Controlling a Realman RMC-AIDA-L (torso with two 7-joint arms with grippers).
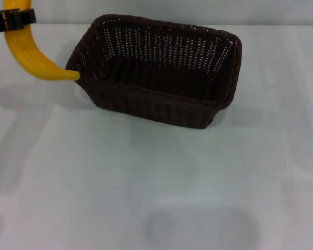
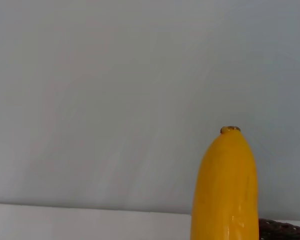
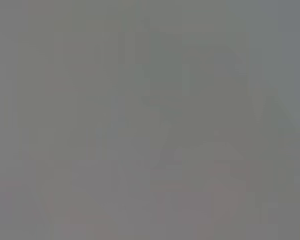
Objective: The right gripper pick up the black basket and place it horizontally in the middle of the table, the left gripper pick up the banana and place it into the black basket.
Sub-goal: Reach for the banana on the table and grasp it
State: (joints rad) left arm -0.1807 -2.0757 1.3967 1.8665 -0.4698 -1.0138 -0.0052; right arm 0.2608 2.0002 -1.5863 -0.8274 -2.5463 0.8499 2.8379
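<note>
While the large rectangular dark brown-black woven wicker basket (image 1: 159, 70) sits on the plain glossy white tabletop (image 1: 146, 182) with its long side running across your head view, look to ten o'clock of it: there the left gripper (image 1: 10, 18), a thin black finger with a small orange mark, is clamped across the upper part of the curved yellow banana (image 1: 31, 54). You can see the fruit hanging from that grip above the table, its body curving downward and toward the basket, its pointed lower end just beside the basket's nine o'clock corner; whether tip and wicker touch, you cannot tell. The basket is upright, mouth open, with only its own slatted sides and dark floor showing inside. It lies in the upper middle of the head view, slightly skewed, its three o'clock end a little lower in the picture.

In your left wrist view the banana (image 2: 225, 190) fills the foreground, its dark-dotted tip set against the grey wall behind the table, and a sliver of the basket's braided rim (image 2: 285, 229) shows at the edge.

The right gripper appears in none of your views; the right wrist view gives only a uniform grey field
</note>
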